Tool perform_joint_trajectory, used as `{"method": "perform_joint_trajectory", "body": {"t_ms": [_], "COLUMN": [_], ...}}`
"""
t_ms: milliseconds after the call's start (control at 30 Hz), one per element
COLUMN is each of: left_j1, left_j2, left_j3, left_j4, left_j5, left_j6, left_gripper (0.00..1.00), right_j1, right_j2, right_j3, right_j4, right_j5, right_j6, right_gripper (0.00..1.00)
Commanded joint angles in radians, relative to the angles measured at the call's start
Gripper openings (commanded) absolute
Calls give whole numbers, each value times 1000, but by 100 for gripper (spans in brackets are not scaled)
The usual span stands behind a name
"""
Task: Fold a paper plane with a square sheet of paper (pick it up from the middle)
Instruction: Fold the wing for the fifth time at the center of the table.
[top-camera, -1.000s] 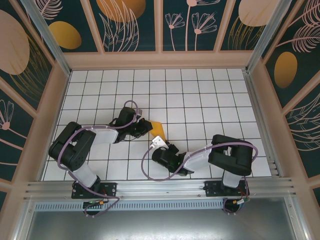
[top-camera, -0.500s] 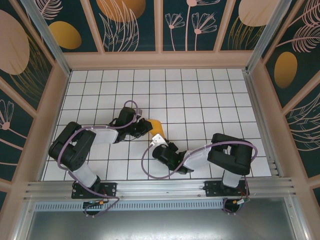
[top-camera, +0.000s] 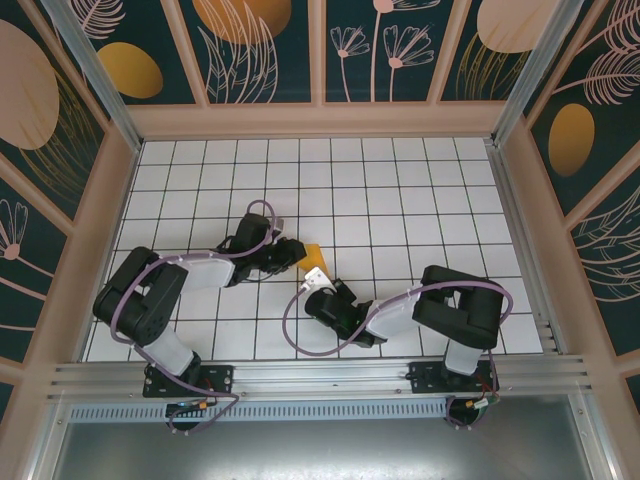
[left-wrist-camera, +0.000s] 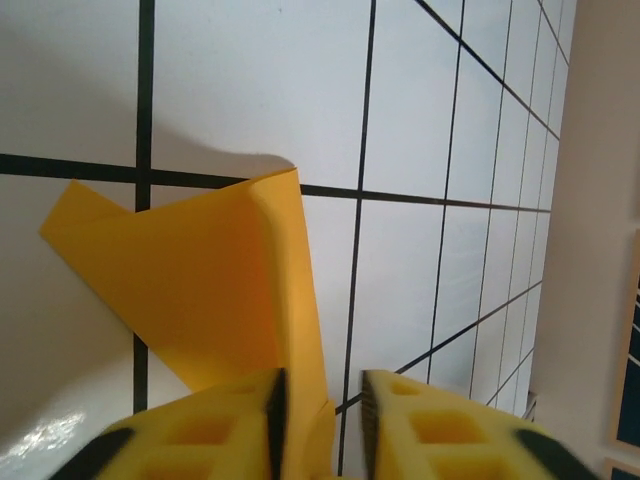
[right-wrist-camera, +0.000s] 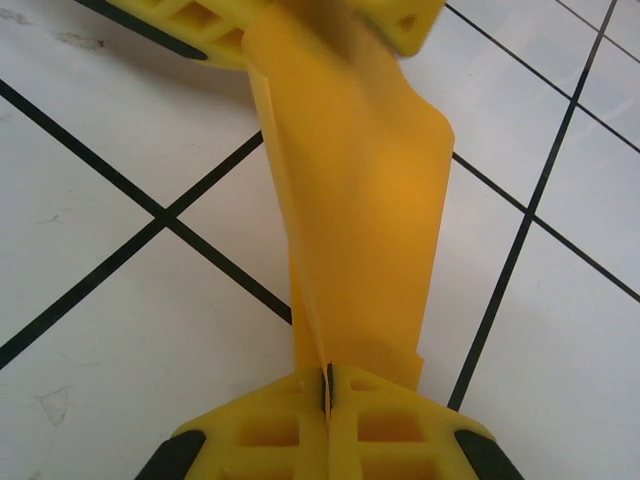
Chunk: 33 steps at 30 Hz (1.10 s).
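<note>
The square sheet of paper (top-camera: 313, 254) is orange-yellow and folded into a narrow creased strip. It stands on edge on the tiled floor between my two grippers. My right gripper (right-wrist-camera: 327, 385) is shut on the near end of the paper (right-wrist-camera: 365, 200), its pads pinching the folded layers. My left gripper (left-wrist-camera: 322, 385) is open at the far end. There the paper (left-wrist-camera: 200, 270) leans against the inner face of its left finger, with a gap to the right finger. In the top view the left gripper (top-camera: 297, 256) and right gripper (top-camera: 321, 270) meet at mid-table.
A white grid-tiled table (top-camera: 400, 200) stretches behind and to both sides of the paper. Patterned walls (top-camera: 320, 50) with a wooden rail enclose it. Both arms (top-camera: 190, 270) lie low over the near tiles, with purple cables looping beside them.
The left gripper's jaws have parted and let go of the paper. The right gripper has closed onto the paper's near end and edged slightly toward it.
</note>
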Motion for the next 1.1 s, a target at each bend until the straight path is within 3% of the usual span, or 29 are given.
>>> {"method": "perform_joint_trajectory", "body": {"t_ms": [0, 133, 267, 367, 733, 1067], "left_j1": [-4, -4, -5, -5, -4, -5], "left_j2": [-89, -212, -340, -408, -410, -397], "left_j3": [-3, -24, -67, -100, -117, -124], "left_j4": [-71, -178, -229, -238, -239, -232], "left_j5": [-91, -252, -363, -404, -387, -377], "left_j6": [20, 32, 29, 27, 9, 7], "left_gripper": [38, 56, 61, 62, 60, 59], "right_j1": [-15, -47, -124, -162, -268, -316], "right_j2": [-24, -93, -163, -185, -132, -104], "right_j3": [0, -39, -94, -118, -92, -97], "right_j4": [2, 39, 104, 134, 117, 149], "right_j5": [-64, -205, -417, -510, -773, -882], "right_j6": [56, 121, 226, 272, 394, 486], "right_gripper": [0, 0, 0, 0, 0, 0]}}
